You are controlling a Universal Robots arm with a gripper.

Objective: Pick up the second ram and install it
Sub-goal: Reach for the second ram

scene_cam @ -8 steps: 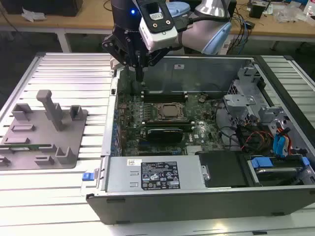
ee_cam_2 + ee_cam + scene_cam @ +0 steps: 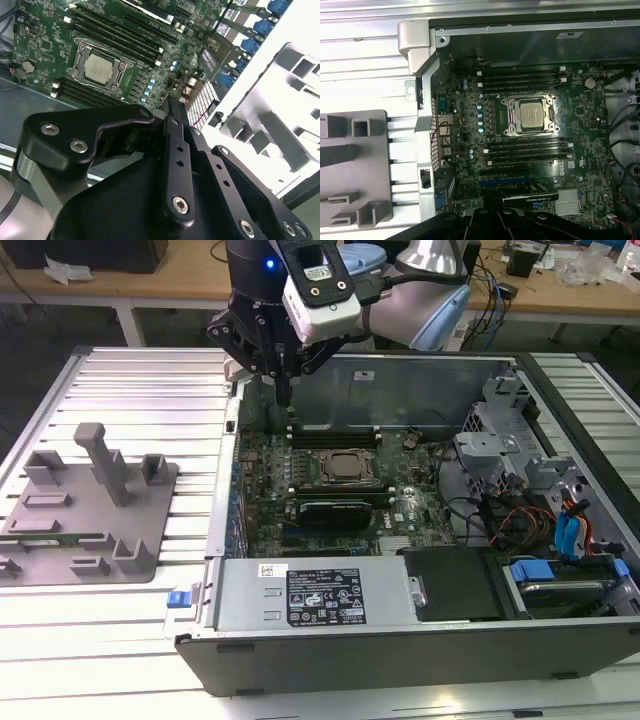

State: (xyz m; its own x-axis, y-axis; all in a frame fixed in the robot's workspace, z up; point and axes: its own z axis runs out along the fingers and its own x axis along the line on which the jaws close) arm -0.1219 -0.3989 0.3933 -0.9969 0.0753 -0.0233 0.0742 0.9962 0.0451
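The black end effector [image 2: 284, 392] hovers closed and apparently empty over the green motherboard [image 2: 265, 465]. The long green second ram stick [image 2: 60, 537] lies well apart in the grey plastic fixture [image 2: 140, 502] on the ribbed bench [image 2: 120, 380]. The pick-up looks unstarted; it calls for reaching across and opening the fingers.

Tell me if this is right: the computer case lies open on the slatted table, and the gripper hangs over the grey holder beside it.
One point is wrong. The exterior view shows the gripper over the circuit board inside the open computer case, not over the grey holder beside it.
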